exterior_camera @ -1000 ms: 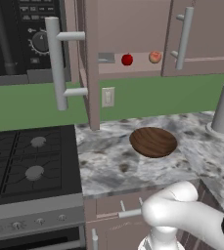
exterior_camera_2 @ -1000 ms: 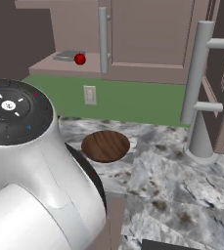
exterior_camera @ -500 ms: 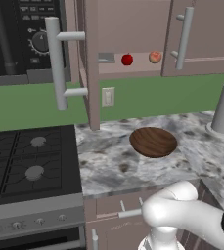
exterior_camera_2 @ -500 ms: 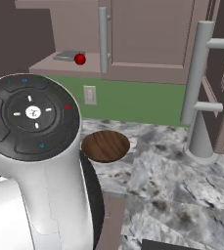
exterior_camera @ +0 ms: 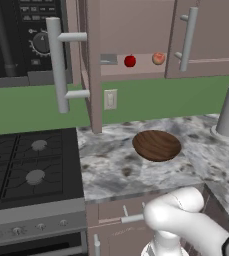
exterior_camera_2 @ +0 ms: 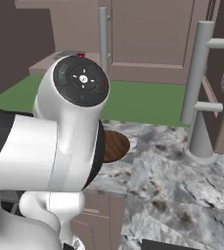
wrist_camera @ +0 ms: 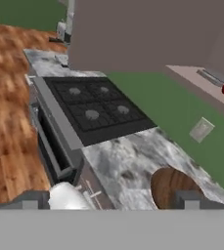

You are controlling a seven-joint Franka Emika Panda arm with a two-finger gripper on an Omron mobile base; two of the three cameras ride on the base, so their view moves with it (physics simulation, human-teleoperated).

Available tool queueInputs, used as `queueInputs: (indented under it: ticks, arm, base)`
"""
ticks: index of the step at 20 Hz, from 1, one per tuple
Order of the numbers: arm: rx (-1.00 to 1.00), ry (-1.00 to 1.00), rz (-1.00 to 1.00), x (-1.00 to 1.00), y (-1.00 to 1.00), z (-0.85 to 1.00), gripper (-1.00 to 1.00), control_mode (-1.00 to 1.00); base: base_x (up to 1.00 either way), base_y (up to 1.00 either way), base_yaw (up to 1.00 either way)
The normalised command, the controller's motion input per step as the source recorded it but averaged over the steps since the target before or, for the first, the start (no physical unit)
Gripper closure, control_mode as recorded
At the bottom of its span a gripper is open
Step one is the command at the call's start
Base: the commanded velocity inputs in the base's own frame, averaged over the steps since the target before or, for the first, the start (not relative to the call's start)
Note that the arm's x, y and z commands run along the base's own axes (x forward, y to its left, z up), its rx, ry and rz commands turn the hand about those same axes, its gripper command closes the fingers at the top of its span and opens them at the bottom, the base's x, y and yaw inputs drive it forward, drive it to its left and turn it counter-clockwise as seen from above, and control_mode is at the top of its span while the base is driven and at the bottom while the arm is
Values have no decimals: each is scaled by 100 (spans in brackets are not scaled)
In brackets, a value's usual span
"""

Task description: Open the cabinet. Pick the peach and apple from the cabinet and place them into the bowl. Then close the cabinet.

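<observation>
Biggest risk is the cabinet (exterior_camera: 136,35) itself: its left door (exterior_camera: 92,65) is swung out edge-on over the counter (exterior_camera: 111,165), bar handle (exterior_camera: 58,65) sticking toward the stove (exterior_camera: 28,170). An arm going up for the fruit could clip that door or handle, and the right door (exterior_camera: 206,37) looks closed, narrowing the way in.

Next risk: apple (exterior_camera: 130,61) and peach (exterior_camera: 158,58) sit near the shelf's front edge, just beside each other but apart. A sloppy approach could roll one off, likely onto the counter rather than the bowl.

Gripper (wrist_camera: 106,200) is high and well away from the shelf, jaws spread wide, holding nothing. In the hand view the finger tips are barely visible.

Containers:
- cabinet: open on the left, holds apple and peach on its lower shelf, plus a small grey object (exterior_camera: 107,59) I can't identify.
- wooden bowl (exterior_camera: 156,145): on the counter below the shelf, empty.
</observation>
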Motion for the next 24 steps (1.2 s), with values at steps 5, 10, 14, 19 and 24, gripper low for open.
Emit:
queueInputs:
  ticks: [5,10,14,19,24]
  arm:
    - [39,1,-17,68,-2,-7,-100,-100]
    - [29,0,-16,41,0,0,-100,-100]
    - [20,-16,-20,10,0,24,-100,-100]
    - [22,-30,-17,0,0,50,-100,-100]
    - [15,-27,-14,2,0,37,-100,-100]
  base:
    - [0,0,0]
    - [0,0,0]
    - [0,0,0]
    - [0,0,0]
    - [0,0,0]
